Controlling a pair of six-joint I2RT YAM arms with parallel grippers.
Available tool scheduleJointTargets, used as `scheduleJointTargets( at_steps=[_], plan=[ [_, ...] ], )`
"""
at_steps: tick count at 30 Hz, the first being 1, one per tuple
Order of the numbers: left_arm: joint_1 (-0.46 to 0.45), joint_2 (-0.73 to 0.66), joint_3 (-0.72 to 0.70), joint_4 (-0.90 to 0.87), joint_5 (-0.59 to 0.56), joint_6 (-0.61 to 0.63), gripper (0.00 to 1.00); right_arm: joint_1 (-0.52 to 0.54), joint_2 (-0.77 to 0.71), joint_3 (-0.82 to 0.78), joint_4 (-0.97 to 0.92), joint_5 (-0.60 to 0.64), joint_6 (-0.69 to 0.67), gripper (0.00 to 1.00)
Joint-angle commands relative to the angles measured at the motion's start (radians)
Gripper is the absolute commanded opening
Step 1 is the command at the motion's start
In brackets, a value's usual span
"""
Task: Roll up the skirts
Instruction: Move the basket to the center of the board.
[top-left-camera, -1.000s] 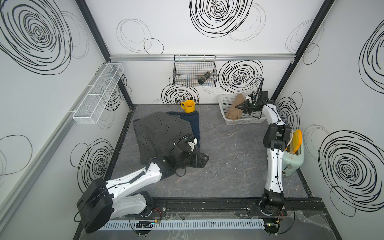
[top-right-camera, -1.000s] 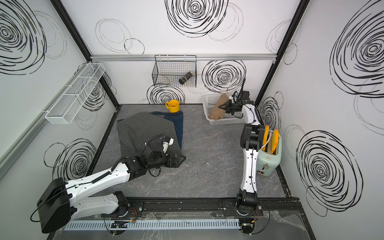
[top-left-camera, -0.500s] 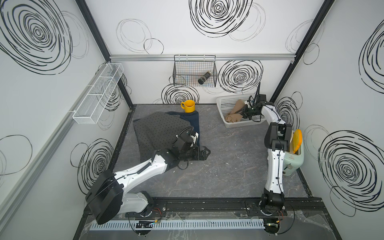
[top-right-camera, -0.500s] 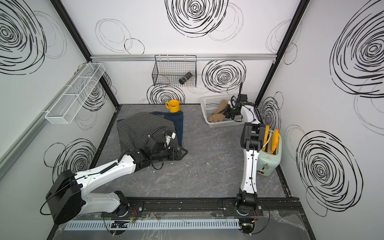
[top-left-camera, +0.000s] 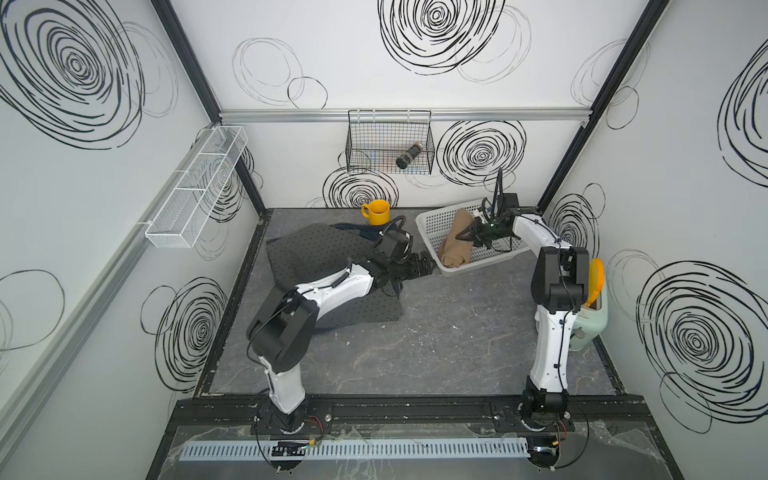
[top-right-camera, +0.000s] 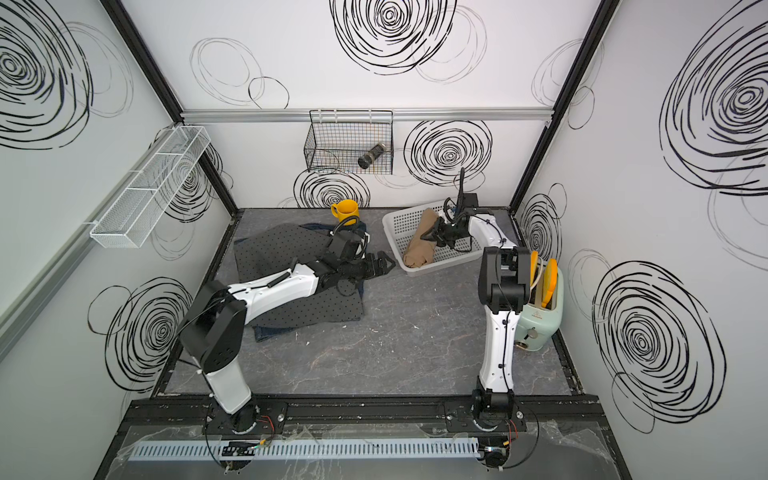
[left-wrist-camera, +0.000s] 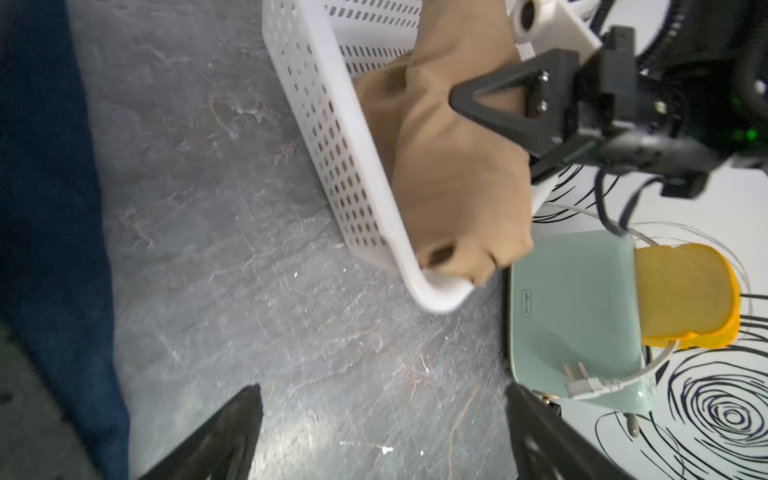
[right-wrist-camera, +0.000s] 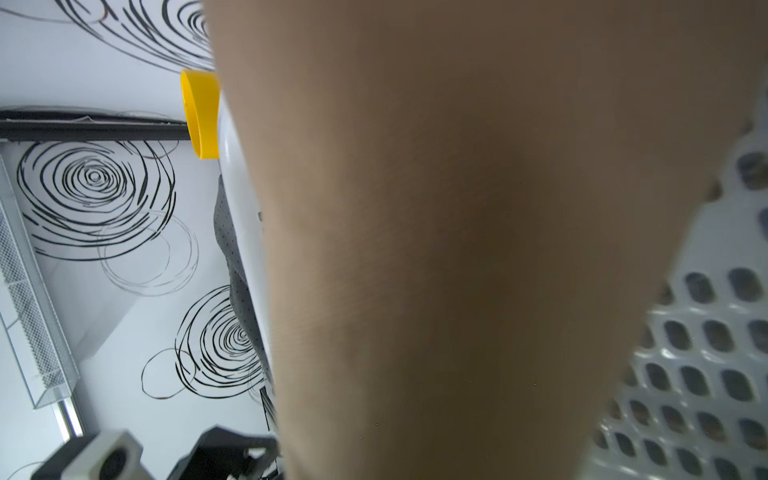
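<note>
Okay, my right claw (top-left-camera: 467, 237) is down inside the white basket (left-wrist-camera: 332, 137) at about one o'clock on the table, and it looks clenched on the tan skirt (top-left-camera: 457, 245). Its wrist camera sees mostly tan cloth. That skirt lies as a fat roll in the basket, one end slumped over the near corner rim. My left claw (top-right-camera: 386, 263) is spread wide with nothing between its fingers, hovering over bare table and pointing at the basket. The grey dotted skirt (top-left-camera: 316, 253) lies spread flat at ten o'clock under my left arm, and the denim skirt (left-wrist-camera: 50, 208) peeks out beneath it, just short of the yellow mug (top-left-camera: 378, 212) at twelve. I judge the tan one done and two to go. The grey cloth looks thin, light and floppy. It should bunch and slide on the stone-look top, so I'd pinch it at a hem corner and fold the edge over firmly. The denim should be heavier and stiffer, holding a roll better but springing open; take it at the thick waistband.
</note>
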Motion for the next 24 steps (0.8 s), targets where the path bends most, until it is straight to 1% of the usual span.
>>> scheduleJointTargets(
  at_steps=[1,4,6,9,11,13,15,17,20,22,24],
  plan=[
    [0.013,0.077,0.135,0.006,-0.02,0.032,0.88,0.009,-0.099,-0.069,0.036,-0.004,-0.026,0.0],
    [0.024,0.147,0.207,-0.015,-0.041,0.055,0.76,0.011,-0.149,-0.143,0.053,0.001,-0.029,0.0],
    [0.024,0.197,0.257,-0.045,-0.046,0.07,0.71,0.014,-0.188,-0.204,0.085,-0.01,-0.018,0.0],
    [0.024,0.253,0.307,-0.067,-0.025,0.078,0.54,0.036,-0.243,-0.284,0.117,-0.004,-0.007,0.0],
    [0.023,0.268,0.32,-0.076,-0.032,0.096,0.48,0.051,-0.277,-0.332,0.137,-0.008,-0.001,0.0],
    [0.025,0.29,0.352,-0.118,-0.05,0.139,0.38,0.068,-0.309,-0.364,0.143,-0.006,0.004,0.0],
    [0.034,0.306,0.374,-0.15,-0.056,0.181,0.3,0.09,-0.336,-0.375,0.138,0.014,-0.001,0.0],
    [0.048,0.311,0.389,-0.16,-0.054,0.222,0.26,0.103,-0.353,-0.375,0.123,0.033,-0.001,0.0],
    [0.054,0.321,0.451,-0.207,-0.075,0.282,0.25,0.104,-0.367,-0.388,0.147,-0.013,0.009,0.0],
    [0.056,0.336,0.514,-0.235,-0.058,0.303,0.2,0.094,-0.348,-0.368,0.126,-0.009,0.0,0.0],
    [0.055,0.359,0.563,-0.255,-0.051,0.307,0.18,0.086,-0.321,-0.349,0.104,-0.029,-0.017,0.0]
  ],
)
